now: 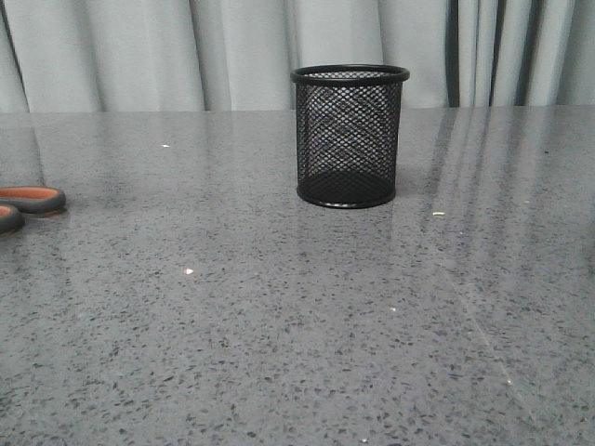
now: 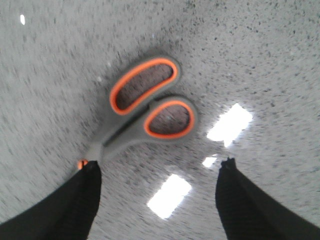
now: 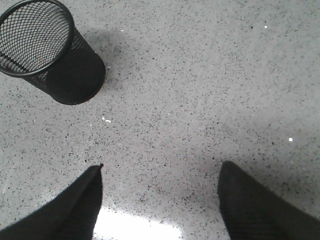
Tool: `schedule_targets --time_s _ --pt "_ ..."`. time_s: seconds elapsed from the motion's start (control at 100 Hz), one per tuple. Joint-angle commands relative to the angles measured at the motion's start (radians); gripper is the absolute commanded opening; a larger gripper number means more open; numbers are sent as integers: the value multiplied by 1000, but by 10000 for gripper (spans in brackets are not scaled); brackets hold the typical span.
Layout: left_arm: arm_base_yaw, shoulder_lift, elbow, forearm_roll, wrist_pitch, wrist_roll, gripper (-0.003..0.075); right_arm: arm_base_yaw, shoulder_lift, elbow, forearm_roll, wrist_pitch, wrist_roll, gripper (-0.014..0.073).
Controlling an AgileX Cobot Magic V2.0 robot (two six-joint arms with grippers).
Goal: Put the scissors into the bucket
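Note:
The scissors [image 2: 145, 107] lie flat on the speckled grey table; their grey, orange-lined loop handles show, and the blades are hidden behind one finger. In the front view only the handles of the scissors [image 1: 28, 203] peek in at the far left edge. My left gripper [image 2: 159, 167] hovers open above them, one fingertip over the pivot, nothing between the fingers. The bucket [image 1: 350, 135], a black wire-mesh cup, stands upright and empty at the table's middle back. My right gripper [image 3: 161, 167] is open over bare table, some way from the bucket [image 3: 47, 50].
A grey curtain [image 1: 139, 51] hangs behind the table's far edge. A tiny pale crumb [image 1: 438, 214] lies to the right of the bucket. A dark sliver of my right gripper shows at the right edge of the front view.

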State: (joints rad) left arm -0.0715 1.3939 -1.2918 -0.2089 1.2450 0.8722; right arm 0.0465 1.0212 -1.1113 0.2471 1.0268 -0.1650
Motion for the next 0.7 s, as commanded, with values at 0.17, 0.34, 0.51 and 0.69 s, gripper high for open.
schedule_targets --time_s 0.17,0.34,0.51,0.69 --pt "3 46 -89 -29 31 425 460 -1 -8 -35 15 -50 -9 445" --pt "3 90 -89 32 31 466 460 -1 -8 -31 15 -60 -9 445" --pt "3 133 -89 68 31 478 460 30 -8 -31 15 -62 -24 445" --pt "3 166 -89 70 31 511 460 67 -8 -31 12 -62 -28 445"
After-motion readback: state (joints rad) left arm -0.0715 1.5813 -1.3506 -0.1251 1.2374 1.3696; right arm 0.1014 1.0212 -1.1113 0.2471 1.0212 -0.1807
